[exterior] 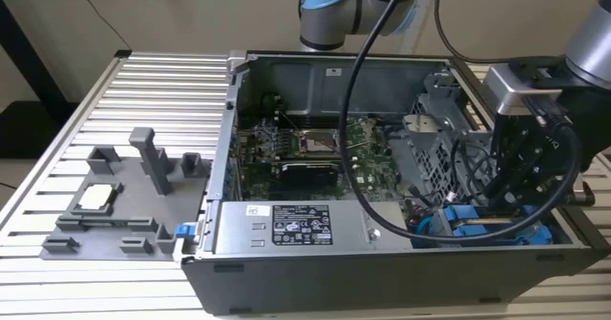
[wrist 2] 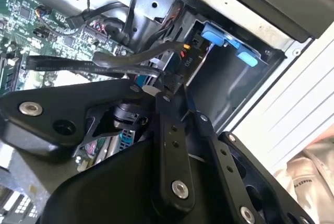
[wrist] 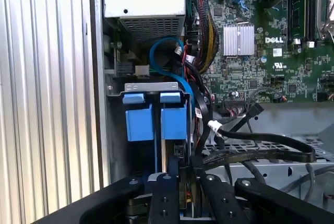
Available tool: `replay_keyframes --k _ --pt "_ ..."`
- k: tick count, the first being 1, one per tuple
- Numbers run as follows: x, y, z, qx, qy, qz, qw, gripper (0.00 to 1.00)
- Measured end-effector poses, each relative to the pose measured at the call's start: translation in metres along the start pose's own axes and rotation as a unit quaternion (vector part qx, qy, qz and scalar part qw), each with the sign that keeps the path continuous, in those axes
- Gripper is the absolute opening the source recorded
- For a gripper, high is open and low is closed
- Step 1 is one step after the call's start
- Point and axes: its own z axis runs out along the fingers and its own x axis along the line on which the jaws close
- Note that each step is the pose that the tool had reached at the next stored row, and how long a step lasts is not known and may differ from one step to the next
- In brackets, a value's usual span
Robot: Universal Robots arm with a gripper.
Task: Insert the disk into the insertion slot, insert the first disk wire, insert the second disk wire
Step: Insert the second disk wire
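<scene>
The end effector [wrist: 180, 192] sits low in the case corner, its grip unclear to me. The disk [wrist: 155, 119] is already slotted; the loose black cables [wrist: 261, 148] beside it could snag.

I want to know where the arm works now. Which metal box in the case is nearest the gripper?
The drive cage at the exterior view's right, beside the gripper; the power-supply box lies further left.

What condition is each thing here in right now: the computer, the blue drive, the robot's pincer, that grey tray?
Computer case: side panel off, insides exposed.
Disk: seated in its slot at the case's corner.
Pincer: lowered into the case beside the disk, part open.
Black wire: looping beside the drive cage.
Grey tray: on the table, holding a pale chip.
</scene>
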Motion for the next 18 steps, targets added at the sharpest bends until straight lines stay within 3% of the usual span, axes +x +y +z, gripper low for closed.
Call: replay_keyframes --k 5,13,18 --pt "0.0001 -0.0007 -0.0027 -0.0014 0.0001 0.0 1.0 0.24" --pt "0.0001 -0.0006 -0.0231 -0.0017 0.0001 0.0 1.0 0.24" --pt "0.0001 -0.0006 -0.0234 -0.0017 0.0006 0.0 1.0 0.24"
